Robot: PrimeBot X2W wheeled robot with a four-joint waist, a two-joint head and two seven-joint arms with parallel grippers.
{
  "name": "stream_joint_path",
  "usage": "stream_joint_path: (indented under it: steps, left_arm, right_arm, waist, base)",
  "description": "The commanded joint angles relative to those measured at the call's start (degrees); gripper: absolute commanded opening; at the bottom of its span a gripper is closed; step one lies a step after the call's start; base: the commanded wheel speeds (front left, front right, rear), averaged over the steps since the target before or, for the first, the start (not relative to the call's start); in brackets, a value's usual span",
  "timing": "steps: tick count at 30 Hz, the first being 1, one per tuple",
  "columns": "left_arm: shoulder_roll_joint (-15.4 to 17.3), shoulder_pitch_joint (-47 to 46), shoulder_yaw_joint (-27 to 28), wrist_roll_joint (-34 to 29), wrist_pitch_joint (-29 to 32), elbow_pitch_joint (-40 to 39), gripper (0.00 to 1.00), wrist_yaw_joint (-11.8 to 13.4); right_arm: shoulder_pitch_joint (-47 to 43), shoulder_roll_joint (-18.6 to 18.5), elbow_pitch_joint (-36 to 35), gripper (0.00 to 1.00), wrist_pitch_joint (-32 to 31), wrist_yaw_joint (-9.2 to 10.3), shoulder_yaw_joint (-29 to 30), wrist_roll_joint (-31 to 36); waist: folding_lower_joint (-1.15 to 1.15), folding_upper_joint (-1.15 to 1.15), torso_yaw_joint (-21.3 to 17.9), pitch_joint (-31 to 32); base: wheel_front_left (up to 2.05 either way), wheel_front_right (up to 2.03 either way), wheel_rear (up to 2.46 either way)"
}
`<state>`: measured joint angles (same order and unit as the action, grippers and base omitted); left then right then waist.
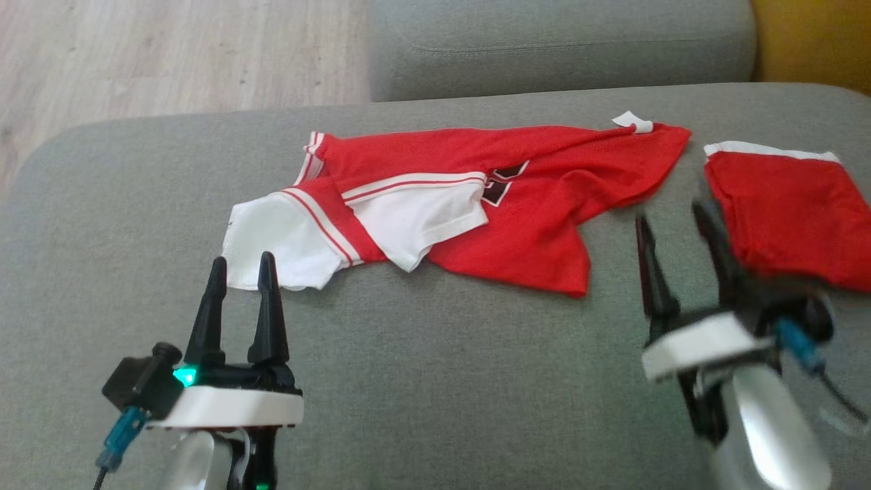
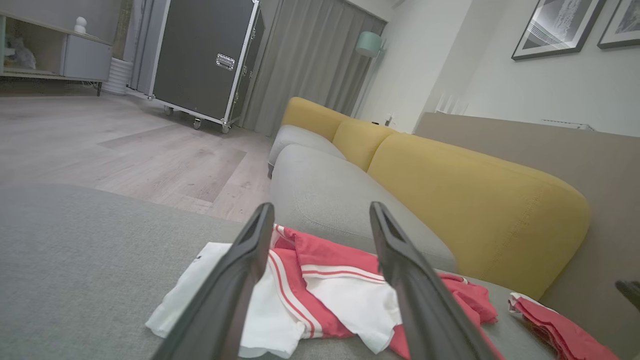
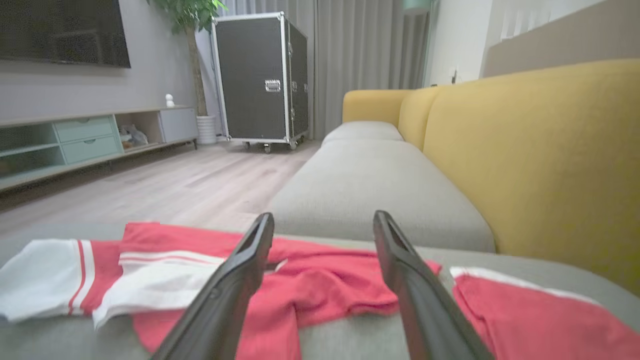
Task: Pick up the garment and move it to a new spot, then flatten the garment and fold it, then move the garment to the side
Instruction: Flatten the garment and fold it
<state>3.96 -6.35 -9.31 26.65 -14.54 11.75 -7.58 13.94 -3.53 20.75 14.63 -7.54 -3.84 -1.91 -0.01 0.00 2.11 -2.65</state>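
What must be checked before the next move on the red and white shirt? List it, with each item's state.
1. Left hand open and empty: ok.
2. Right hand open and empty: ok.
3. Red and white shirt lying flat: not ok, it is crumpled, with a sleeve folded over the body.
4. Shirt wholly on the grey cushion: ok.
5. Shirt apart from the second red piece: ok, a strip of cushion shows between them.
6. Right hand clear of the second red piece: cannot tell, one finger overlaps its edge in the head view.
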Motion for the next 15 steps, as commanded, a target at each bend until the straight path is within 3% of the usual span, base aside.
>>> stream_joint_path:
  steps: [1, 7, 11, 15]
  left_arm:
    - [0.3, -0.9, 1.9, -0.5, -0.5, -1.9, 1.0, 0.1]
    - [0.4, -1.8, 1.1, -0.3, -0.5, -1.6, 1.0, 0.1]
    - [0.3, -2.7, 0.2, -0.1, -0.5, -1.5, 1.0, 0.1]
    - [0.4, -3.3, -0.4, 0.1, -0.5, -1.1, 1.0, 0.1]
  right_arm:
    - [0.0, 0.6, -3.0, 1.0, 0.4, 0.05, -1.7, -0.2]
    - [-3.0, 0.6, -3.3, 1.0, 0.4, 0.05, -2.9, -0.4]
    - [-2.6, 0.6, 0.8, 1.0, -2.0, 0.05, -3.6, -0.2]
    - [-0.4, 0.6, 6.5, 1.0, -5.2, 0.05, -4.4, -4.6]
  waist:
    - [0.01, 0.0, -0.4, -0.2]
    - [0.01, 0.0, -0.1, -1.0]
    - [0.01, 0.0, 1.3, -1.9]
    - [0.01, 0.0, 2.9, -3.1]
  base:
    - [0.0, 0.0, 0.0]
    - [0.0, 0.0, 0.0]
    - [0.0, 0.0, 0.0]
    - [0.0, 0.0, 0.0]
